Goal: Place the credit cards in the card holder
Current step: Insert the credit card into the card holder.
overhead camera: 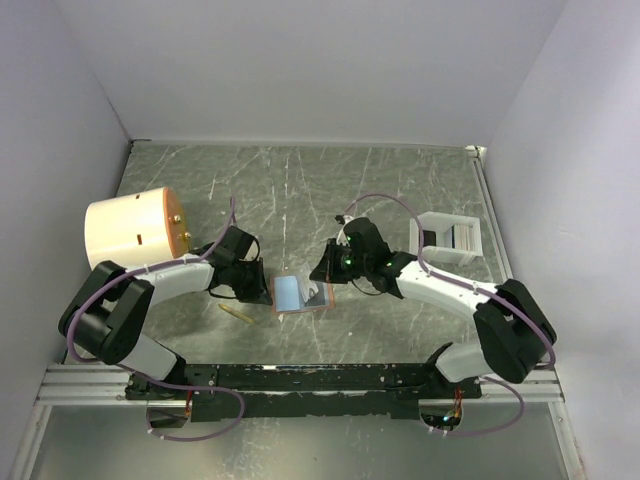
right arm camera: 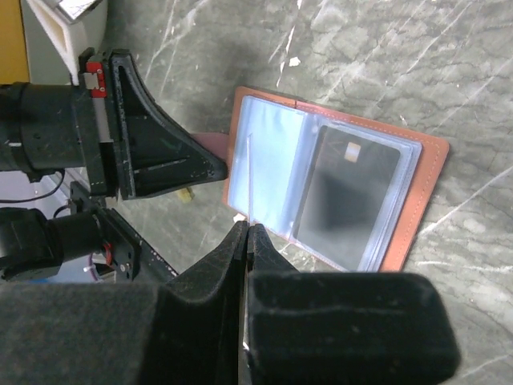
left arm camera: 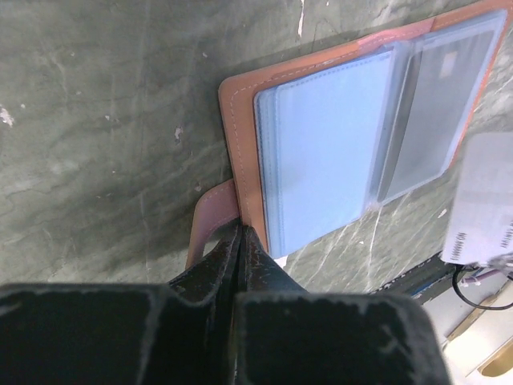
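Left gripper (left arm camera: pixel 240 234): nearest my left wrist camera. My jaws are pressed together on the card holder's near edge, right beside the snap tab (left arm camera: pixel 207 220). I seem to be pinching the leather rim, though my own fingers hide the contact.
Right gripper (right arm camera: pixel 247 231): jaws fully closed on a whitish-grey credit card (left arm camera: pixel 485 196), which I hold upright.
Card holder (left arm camera: pixel 240 120): tan-brown, lying open and flat on the marble-patterned table (overhead camera: pixel 300 190) between my two grippers, with its clear sleeves facing up.
Left wrist view only: shows the flat, printed face of the held card, raised off the holder's far end. The near sleeve looks pale blue, with no credit card visible inside.
Right wrist view only: shows the held card edge-on, as a thin pale line rising from my fingertips over the near page. A dark card with a chip (right arm camera: pixel 349 192) sits in the other sleeve.
Top view only: shows the white tray (overhead camera: pixel 450 238) with striped cards, well to the right, and the cream cylinder (overhead camera: pixel 128 232) at far left. A small tan stick (overhead camera: pixel 238 312) lies near my left gripper.
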